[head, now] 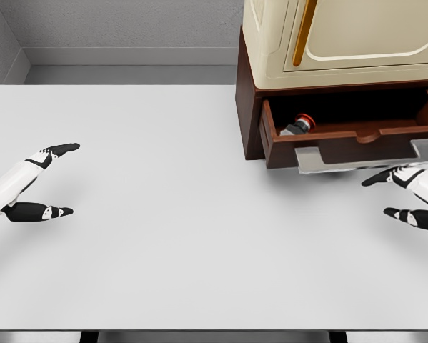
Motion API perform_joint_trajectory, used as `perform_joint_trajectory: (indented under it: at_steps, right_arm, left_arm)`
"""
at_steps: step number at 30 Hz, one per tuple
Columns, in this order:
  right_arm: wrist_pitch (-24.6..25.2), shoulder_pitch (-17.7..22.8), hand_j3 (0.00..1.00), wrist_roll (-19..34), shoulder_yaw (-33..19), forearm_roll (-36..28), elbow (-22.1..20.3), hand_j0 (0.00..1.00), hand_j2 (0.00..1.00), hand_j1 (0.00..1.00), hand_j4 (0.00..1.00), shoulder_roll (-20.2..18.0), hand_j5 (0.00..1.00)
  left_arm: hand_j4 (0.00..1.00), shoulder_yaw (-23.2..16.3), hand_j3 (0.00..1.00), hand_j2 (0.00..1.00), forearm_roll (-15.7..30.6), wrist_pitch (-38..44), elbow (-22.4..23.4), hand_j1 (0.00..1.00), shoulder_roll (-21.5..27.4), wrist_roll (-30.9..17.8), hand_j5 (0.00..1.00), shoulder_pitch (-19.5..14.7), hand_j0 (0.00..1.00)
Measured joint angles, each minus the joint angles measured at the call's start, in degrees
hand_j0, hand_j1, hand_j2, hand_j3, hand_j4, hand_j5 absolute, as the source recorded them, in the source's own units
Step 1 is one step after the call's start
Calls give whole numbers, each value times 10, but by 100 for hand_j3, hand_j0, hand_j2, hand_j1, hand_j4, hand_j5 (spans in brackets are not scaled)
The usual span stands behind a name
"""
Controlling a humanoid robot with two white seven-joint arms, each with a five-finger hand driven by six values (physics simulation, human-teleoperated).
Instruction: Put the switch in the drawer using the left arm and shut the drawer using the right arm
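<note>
The switch (300, 126) is already lying inside the open drawer (356, 139), at its left end, so only closing is remaining. The right hand (408, 194) is hovering just below the drawer front, fingers apart and gripping nothing, likely readying a push. The left hand (41, 182) is resting far left of the drawer over the counter (171, 236), fingers spread, empty.

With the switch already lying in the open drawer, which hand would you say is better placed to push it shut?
Right hand: it hovers open just below the drawer front; the left hand is far across the table.
</note>
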Motion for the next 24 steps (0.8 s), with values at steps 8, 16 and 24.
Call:
perform_joint_trajectory:
  at_steps: [8, 16, 24]
  right_arm:
    - [0, -5, 73, 0, 6, 3, 0, 73, 73, 73, 73, -2, 73]
    - [0, 13, 72, -4, 7, -6, -6, 72, 72, 72, 72, -7, 72]
    - [-1, -5, 72, -2, 6, -5, -1, 72, 72, 72, 72, -10, 72]
  left_arm:
    - [100, -1, 100, 100, 0, 0, 1, 100, -1, 0, 100, 0, 100]
    - [100, -1, 100, 100, 0, 0, 2, 100, -1, 0, 100, 0, 100]
    - [100, -1, 100, 100, 0, 0, 1, 100, -1, 0, 100, -2, 100]
